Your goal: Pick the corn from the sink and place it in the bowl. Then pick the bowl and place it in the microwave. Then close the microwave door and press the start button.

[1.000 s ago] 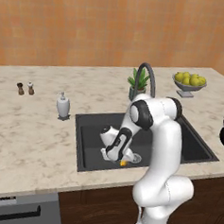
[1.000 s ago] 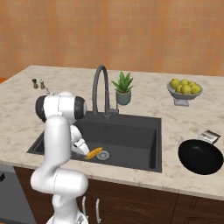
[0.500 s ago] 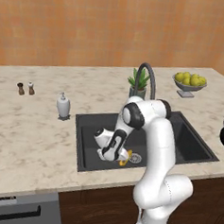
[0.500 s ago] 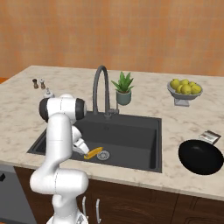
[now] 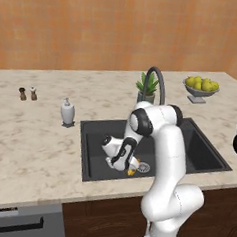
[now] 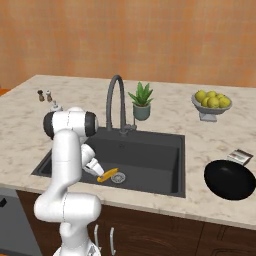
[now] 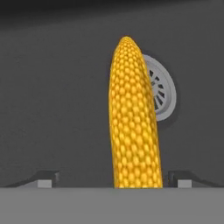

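Beside drain (image 7: 159, 87), yellow kernelled corn (image 7: 132, 122)

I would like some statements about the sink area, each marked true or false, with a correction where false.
1. The corn lies in the sink beside the round drain. True.
2. The bowl already holds the corn. False: the black bowl stands on the counter to the right of the sink, and the corn is in the basin.
3. The gripper is down in the basin with the corn between its jaws, which stand apart. True.
4. The potted plant stands in front of the sink. False: it stands behind the sink, beside the faucet.
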Robot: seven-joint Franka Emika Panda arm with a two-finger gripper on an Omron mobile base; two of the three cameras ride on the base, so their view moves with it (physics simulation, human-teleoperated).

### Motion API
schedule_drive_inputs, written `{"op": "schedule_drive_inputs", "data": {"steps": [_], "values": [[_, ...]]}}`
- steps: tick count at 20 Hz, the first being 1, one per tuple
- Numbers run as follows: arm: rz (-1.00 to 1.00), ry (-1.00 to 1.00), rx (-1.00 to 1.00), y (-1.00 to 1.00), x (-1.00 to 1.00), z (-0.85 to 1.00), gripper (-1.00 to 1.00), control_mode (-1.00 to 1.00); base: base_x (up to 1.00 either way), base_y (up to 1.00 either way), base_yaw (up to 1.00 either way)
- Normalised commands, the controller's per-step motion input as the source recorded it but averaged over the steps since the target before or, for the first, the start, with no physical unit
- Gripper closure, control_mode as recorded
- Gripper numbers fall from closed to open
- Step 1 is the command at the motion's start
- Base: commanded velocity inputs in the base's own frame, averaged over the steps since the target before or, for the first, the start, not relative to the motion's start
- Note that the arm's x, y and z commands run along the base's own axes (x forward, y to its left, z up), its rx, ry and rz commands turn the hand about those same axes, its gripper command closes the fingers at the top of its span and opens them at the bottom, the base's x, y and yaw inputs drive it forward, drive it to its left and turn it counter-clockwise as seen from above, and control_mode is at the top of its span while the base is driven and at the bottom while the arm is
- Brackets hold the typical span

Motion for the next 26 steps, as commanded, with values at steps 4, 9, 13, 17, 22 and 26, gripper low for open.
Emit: {"op": "schedule_drive_inputs", "data": {"steps": [4, 9, 13, 17, 22, 26], "values": [[0.00, -0.03, 0.00, -0.37, 0.05, -0.16, -1.00, -1.00, 0.00, 0.00, 0.00], [0.00, 0.00, 0.00, -0.21, 0.02, -0.34, 1.00, -1.00, 0.00, 0.00, 0.00], [0.00, 0.00, 0.00, -0.08, 0.00, -0.13, 1.00, -1.00, 0.00, 0.00, 0.00], [0.00, 0.03, -0.01, -0.03, 0.00, -0.03, 1.00, -1.00, 0.00, 0.00, 0.00], [0.07, -0.06, 0.00, -0.03, -0.34, 0.30, 1.00, -1.00, 0.00, 0.00, 0.00], [0.10, -0.17, 0.00, 0.26, -0.83, 0.91, 1.00, -1.00, 0.00, 0.00, 0.00]]}}
